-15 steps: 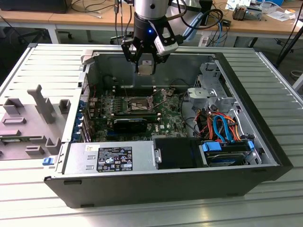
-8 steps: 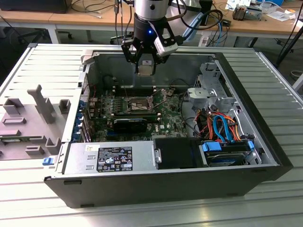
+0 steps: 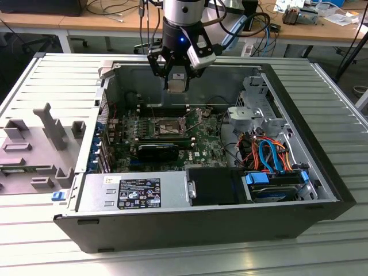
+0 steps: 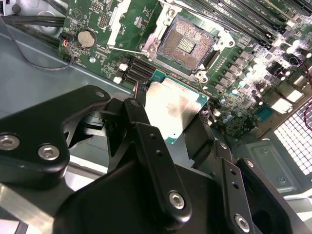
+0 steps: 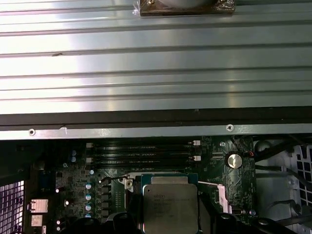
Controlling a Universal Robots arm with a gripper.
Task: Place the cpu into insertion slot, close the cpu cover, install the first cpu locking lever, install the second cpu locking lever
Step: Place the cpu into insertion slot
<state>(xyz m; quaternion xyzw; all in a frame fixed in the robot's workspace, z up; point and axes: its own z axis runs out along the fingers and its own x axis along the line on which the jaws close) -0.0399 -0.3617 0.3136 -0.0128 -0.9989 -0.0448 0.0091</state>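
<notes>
My gripper [image 3: 176,80] hangs over the far side of the open computer case [image 3: 86,149], shut on the cpu [image 3: 176,85]. The cpu [image 4: 173,109] is a flat square chip with a silvery top and a green edge, pinched between two black fingers [image 4: 139,119]. In the first wrist view the cpu [image 5: 170,204] hovers above the green board. The insertion slot [image 4: 187,44] lies uncovered, its pin field bare inside a shiny metal rim. In the exterior view the insertion slot [image 3: 167,127] sits below and nearer than the gripper. The cpu cover [image 4: 117,22] stands swung up at one side of the slot.
Long black memory slots [image 5: 141,151] run beside the socket, and a coin battery [image 4: 86,38] sits on the board. A black card [image 3: 158,152], a power supply [image 3: 135,192] and a drive bay with blue and orange cables [image 3: 273,158] crowd the case. Grey fixtures [image 3: 40,144] lie outside it.
</notes>
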